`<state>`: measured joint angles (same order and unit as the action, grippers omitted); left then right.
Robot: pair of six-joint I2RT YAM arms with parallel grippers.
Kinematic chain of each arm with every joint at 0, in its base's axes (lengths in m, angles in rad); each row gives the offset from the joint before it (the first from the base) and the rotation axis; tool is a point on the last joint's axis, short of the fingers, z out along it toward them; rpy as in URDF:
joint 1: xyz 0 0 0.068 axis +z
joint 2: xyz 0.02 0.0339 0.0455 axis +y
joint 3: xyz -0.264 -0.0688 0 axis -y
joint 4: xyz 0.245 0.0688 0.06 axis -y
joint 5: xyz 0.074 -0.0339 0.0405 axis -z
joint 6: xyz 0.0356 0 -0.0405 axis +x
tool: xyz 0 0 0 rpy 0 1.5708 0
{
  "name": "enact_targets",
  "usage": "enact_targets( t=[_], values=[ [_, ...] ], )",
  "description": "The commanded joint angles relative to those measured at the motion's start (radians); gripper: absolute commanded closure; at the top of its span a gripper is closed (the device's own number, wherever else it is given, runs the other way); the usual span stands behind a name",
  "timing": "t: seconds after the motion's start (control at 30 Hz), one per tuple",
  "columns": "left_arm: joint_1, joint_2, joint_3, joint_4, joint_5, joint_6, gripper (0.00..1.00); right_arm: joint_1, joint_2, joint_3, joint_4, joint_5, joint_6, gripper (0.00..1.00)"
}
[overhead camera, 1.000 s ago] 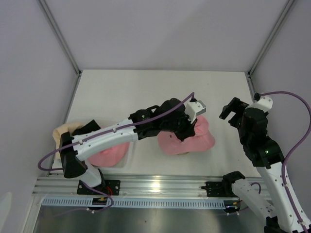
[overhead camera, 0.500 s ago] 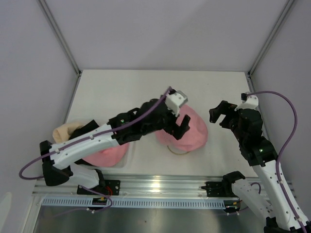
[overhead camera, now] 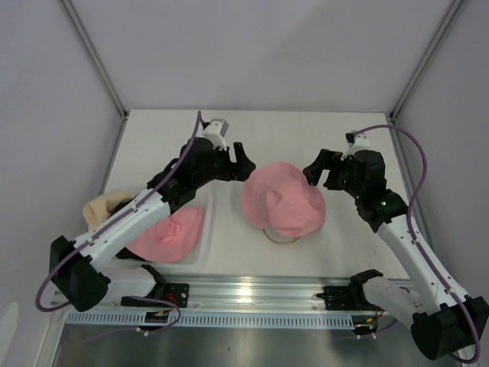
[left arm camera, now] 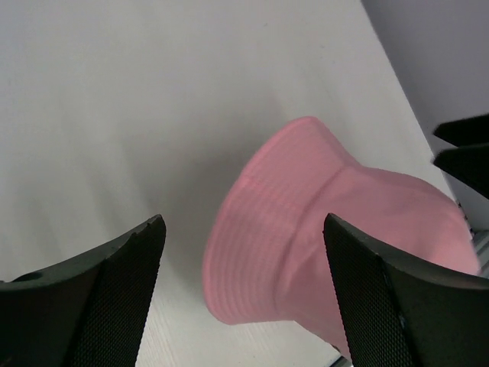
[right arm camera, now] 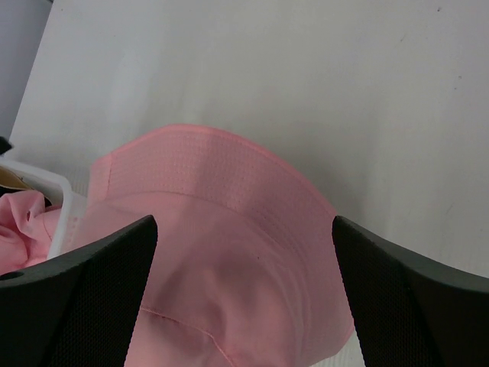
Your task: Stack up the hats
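Observation:
A pink hat (overhead camera: 284, 199) lies crown up in the middle of the table, and a thin beige edge (overhead camera: 278, 237) peeks out under its near side. My left gripper (overhead camera: 240, 163) hangs open just left of it, holding nothing; in the left wrist view the pink hat (left arm camera: 321, 229) lies ahead between the open fingers (left arm camera: 122, 290). My right gripper (overhead camera: 320, 171) is open at the hat's far right rim. The right wrist view has the pink hat (right arm camera: 229, 252) below the gap. A second pink hat (overhead camera: 170, 233) and a beige hat (overhead camera: 99, 206) lie at the left.
A clear plastic tray (overhead camera: 205, 238) at the near left holds the second pink hat, and its white corner (right arm camera: 65, 202) shows in the right wrist view. The left arm's links (overhead camera: 145, 210) stretch over the tray. Grey walls enclose the table on three sides.
The left gripper opened, let go of the pink hat and drew back to the hat's left. The hat now lies spread on the table. The right gripper moved in toward its right rim.

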<state>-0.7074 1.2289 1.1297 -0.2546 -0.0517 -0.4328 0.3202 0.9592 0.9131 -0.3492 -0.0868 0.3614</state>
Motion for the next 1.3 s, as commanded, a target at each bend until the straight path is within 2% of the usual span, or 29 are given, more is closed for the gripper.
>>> enact_targets(
  t=[0.0, 0.03, 0.13, 0.3, 0.43, 0.53, 0.6, 0.63, 0.7, 0.73, 0.83, 0.97, 1.1, 1.2, 1.27],
  values=[
    [0.118, 0.046, -0.083, 0.162, 0.185, -0.176, 0.13, -0.001, 0.009, 0.047, 0.062, -0.03, -0.027, 0.01],
    [0.14, 0.064, -0.094, 0.226, 0.22, -0.202, 0.1, -0.003, 0.01, 0.047, 0.062, -0.028, -0.033, 0.01],
    [0.158, 0.098, -0.142, 0.361, 0.329, -0.228, 0.1, -0.001, 0.01, 0.044, 0.062, -0.021, -0.038, 0.01],
    [0.207, 0.219, -0.192, 0.527, 0.576, -0.296, 0.13, -0.003, 0.015, 0.052, 0.047, -0.034, -0.039, 0.0],
    [0.214, 0.267, -0.238, 0.641, 0.635, -0.337, 0.18, -0.003, 0.019, 0.049, 0.046, -0.048, -0.033, 0.01],
    [0.215, 0.287, -0.246, 0.655, 0.638, -0.328, 0.18, -0.003, 0.026, 0.049, 0.042, -0.039, -0.036, 0.01],
    [0.215, 0.293, -0.255, 0.688, 0.645, -0.334, 0.23, -0.003, 0.033, 0.055, 0.042, -0.048, -0.036, 0.01],
    [0.215, 0.303, -0.254, 0.699, 0.667, -0.346, 0.3, -0.003, 0.033, 0.058, 0.042, -0.051, -0.032, 0.01],
    [0.215, 0.316, -0.251, 0.728, 0.691, -0.359, 0.37, -0.003, 0.038, 0.059, 0.045, -0.056, -0.024, 0.01],
    [0.214, 0.322, -0.249, 0.732, 0.697, -0.366, 0.58, -0.001, 0.038, 0.059, 0.047, -0.056, -0.021, 0.0],
    [0.214, 0.323, -0.235, 0.657, 0.652, -0.357, 0.99, -0.003, 0.038, 0.061, 0.047, -0.042, -0.018, 0.01],
    [0.215, 0.322, -0.238, 0.58, 0.537, -0.35, 0.99, -0.003, 0.041, 0.061, 0.041, -0.028, -0.015, 0.01],
    [0.215, 0.331, -0.266, 0.555, 0.492, -0.359, 0.99, -0.004, 0.047, 0.064, 0.036, -0.011, -0.013, 0.01],
    [0.215, 0.342, -0.324, 0.626, 0.5, -0.366, 0.99, -0.003, 0.055, 0.067, 0.032, -0.007, -0.016, 0.01],
    [0.218, 0.357, -0.373, 0.742, 0.53, -0.368, 0.99, -0.003, 0.061, 0.067, 0.03, -0.011, -0.018, 0.01]
  ],
)
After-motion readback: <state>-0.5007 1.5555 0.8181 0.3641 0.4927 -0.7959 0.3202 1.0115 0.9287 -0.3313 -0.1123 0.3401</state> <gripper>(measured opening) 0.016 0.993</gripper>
